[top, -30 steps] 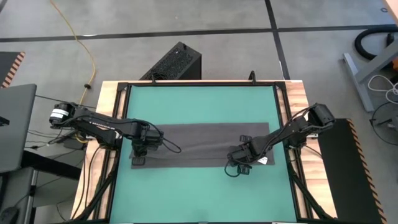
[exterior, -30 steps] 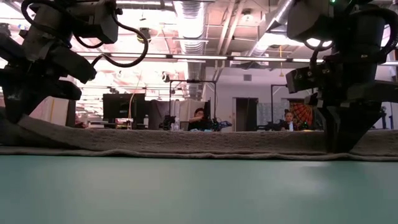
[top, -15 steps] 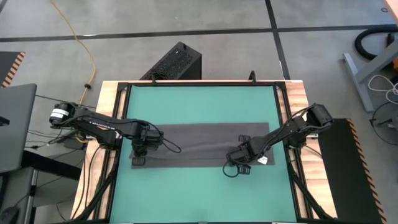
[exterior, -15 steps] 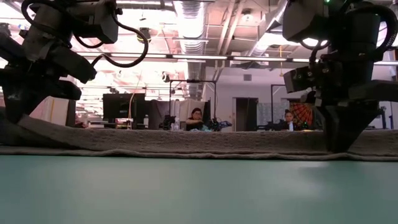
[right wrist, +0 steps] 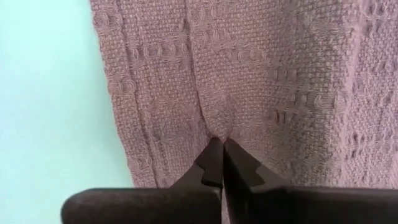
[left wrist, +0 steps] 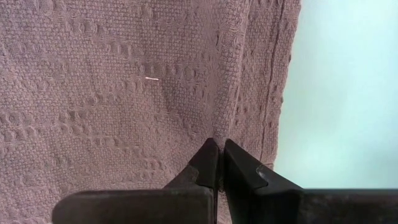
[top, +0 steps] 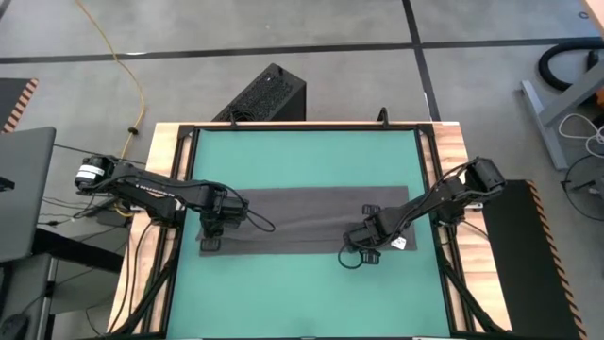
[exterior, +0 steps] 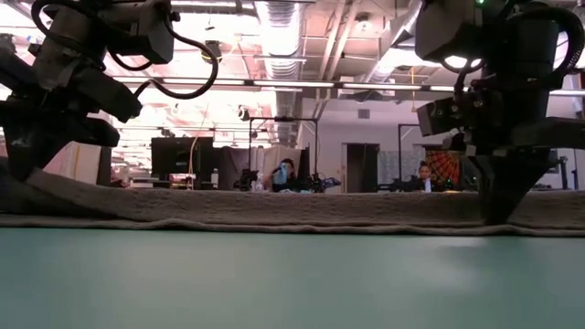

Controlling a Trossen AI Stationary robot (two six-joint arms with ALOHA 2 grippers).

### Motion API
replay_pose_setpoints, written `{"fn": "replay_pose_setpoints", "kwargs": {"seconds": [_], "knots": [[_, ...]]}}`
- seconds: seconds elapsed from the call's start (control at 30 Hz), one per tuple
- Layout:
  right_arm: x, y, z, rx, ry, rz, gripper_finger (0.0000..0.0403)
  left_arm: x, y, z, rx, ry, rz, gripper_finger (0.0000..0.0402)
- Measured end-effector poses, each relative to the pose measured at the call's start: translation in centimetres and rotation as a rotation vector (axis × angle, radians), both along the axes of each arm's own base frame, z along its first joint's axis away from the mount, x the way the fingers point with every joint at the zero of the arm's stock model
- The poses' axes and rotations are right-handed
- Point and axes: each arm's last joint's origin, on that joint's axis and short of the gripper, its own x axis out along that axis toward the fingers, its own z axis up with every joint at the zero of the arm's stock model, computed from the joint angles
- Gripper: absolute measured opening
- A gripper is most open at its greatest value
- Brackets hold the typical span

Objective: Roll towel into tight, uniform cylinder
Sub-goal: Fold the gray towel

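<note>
The dark charcoal-grey towel (top: 302,219) lies flat as a long strip across the green mat (top: 302,161), from left to right, with a small white tag (top: 398,243) at its near right corner. My left gripper (top: 209,233) is shut on the towel near its near left corner. My right gripper (top: 364,240) is shut on the towel close to its near edge, right of the middle. In the low view the towel (exterior: 274,208) shows as a low band, with my left gripper (exterior: 27,169) and my right gripper (exterior: 503,217) down on it. My left gripper pinches a small raised ridge of the towel (left wrist: 214,127) between its two fingertips, a short way in from the hemmed near edge (left wrist: 283,93). The fingers come from above, pointing down. The rest of the towel lies on the mat. My right gripper pinches a small pucker of the towel (right wrist: 219,127) between its two fingertips, just inside the hemmed near edge (right wrist: 118,93). The fingers come from above, pointing down. The towel around the pinch lies flat on the mat.
Bare green mat lies on the near side (top: 302,293) and the far side of the towel. A black frame (top: 179,189) and wooden borders edge the mat. People sit at desks (exterior: 283,174) in the room far behind the table.
</note>
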Motion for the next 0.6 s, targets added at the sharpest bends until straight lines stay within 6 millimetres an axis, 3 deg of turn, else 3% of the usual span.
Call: {"fn": "replay_pose_setpoints", "kwargs": {"seconds": [0.6], "knots": [[-0.28,-0.07,0.3,0.004,0.014,0.0,0.0019,0.07,0.0,0.01,0.001,-0.009,-0.007,0.0]]}}
